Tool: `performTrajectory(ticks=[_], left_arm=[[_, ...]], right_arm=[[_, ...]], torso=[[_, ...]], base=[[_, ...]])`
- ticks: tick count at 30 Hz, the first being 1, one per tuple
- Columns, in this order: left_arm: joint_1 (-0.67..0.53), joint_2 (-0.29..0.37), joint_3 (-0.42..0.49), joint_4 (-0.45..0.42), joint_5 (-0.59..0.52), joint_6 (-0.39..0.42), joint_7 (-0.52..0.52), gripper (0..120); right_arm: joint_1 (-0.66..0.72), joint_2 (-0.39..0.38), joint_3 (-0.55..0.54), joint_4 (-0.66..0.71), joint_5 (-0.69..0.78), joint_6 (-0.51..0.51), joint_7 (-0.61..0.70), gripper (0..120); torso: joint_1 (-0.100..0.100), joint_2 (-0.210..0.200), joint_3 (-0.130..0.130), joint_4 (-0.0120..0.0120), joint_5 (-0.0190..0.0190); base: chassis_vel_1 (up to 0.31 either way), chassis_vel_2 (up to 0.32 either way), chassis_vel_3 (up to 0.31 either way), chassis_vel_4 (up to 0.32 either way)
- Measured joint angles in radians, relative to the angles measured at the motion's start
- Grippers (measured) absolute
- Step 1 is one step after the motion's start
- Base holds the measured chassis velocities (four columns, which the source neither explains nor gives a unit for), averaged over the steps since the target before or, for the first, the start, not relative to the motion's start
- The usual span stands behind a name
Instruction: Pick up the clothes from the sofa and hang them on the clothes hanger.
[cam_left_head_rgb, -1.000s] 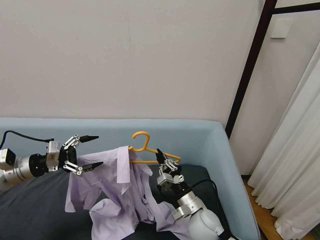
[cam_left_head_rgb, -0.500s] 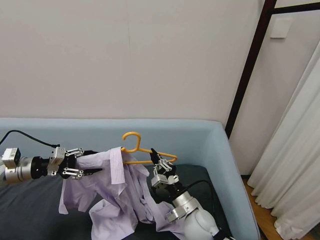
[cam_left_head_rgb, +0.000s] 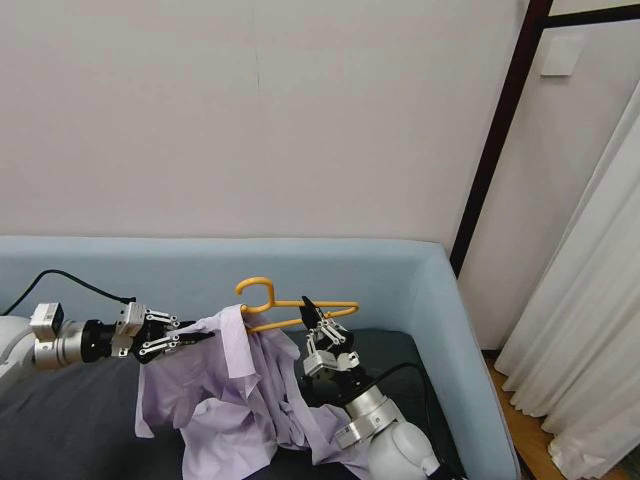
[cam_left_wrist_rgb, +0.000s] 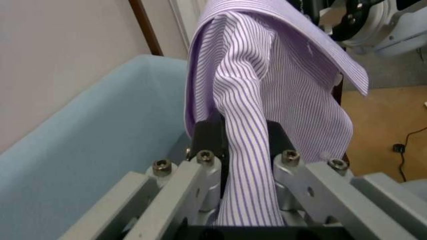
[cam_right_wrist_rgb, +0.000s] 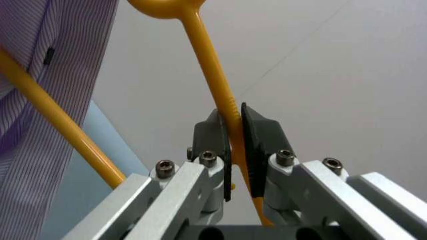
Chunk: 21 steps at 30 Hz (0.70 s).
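A purple striped shirt (cam_left_head_rgb: 235, 395) hangs partly draped over an orange hanger (cam_left_head_rgb: 268, 303) above the dark sofa seat. My left gripper (cam_left_head_rgb: 190, 335) is shut on the shirt's fabric at its left side; in the left wrist view the shirt (cam_left_wrist_rgb: 267, 85) runs out from between the fingers (cam_left_wrist_rgb: 208, 137). My right gripper (cam_left_head_rgb: 322, 322) is shut on the hanger's right arm. In the right wrist view the orange hanger (cam_right_wrist_rgb: 213, 85) passes between the black pads (cam_right_wrist_rgb: 257, 132), with striped cloth (cam_right_wrist_rgb: 60, 55) beside it.
The light blue sofa back (cam_left_head_rgb: 400, 270) and armrest (cam_left_head_rgb: 465, 370) enclose the dark seat cushion (cam_left_head_rgb: 60, 410). A dark vertical post (cam_left_head_rgb: 495, 140) stands at the right against the wall, with white curtains (cam_left_head_rgb: 590, 330) beyond it.
Hanger and shirt have shifted left and slightly down. My left gripper, open a second ago, has closed on the shirt fabric and sunk lower.
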Motion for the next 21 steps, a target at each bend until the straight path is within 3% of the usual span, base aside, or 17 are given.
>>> performTrajectory(ticks=[8,13,14,17,21], left_arm=[[0.006,-0.002,-0.007,0.009,-0.010,-0.003,-0.022,7],[0.006,-0.005,-0.027,0.037,-0.009,-0.003,-0.036,7],[0.006,-0.005,-0.027,0.037,-0.009,-0.003,-0.036,7],[0.015,-0.008,-0.040,0.045,0.003,-0.009,-0.036,7],[0.028,-0.009,-0.058,0.045,0.006,-0.013,-0.036,7]], right_arm=[[0.001,-0.018,-0.005,0.007,0.074,0.044,-0.016,8],[-0.025,-0.047,-0.022,0.014,0.281,0.182,-0.102,30],[-0.025,-0.047,-0.022,0.014,0.281,0.182,-0.102,30],[-0.043,-0.082,-0.026,-0.040,0.492,0.318,-0.352,43],[-0.045,-0.096,-0.046,-0.106,0.667,0.265,-0.470,55]], torso=[[0.000,0.000,0.000,0.0001,0.0001],[0.000,0.000,0.000,0.0002,-0.0001],[0.000,0.000,0.000,0.0002,-0.0001],[0.000,0.000,0.000,0.0000,-0.0002],[0.000,0.000,0.000,-0.0001,0.0000]], base=[[0.000,0.000,0.000,0.000],[0.000,0.000,0.000,0.000],[0.000,0.000,0.000,0.000],[0.000,0.000,0.000,0.000],[0.000,0.000,0.000,0.000]])
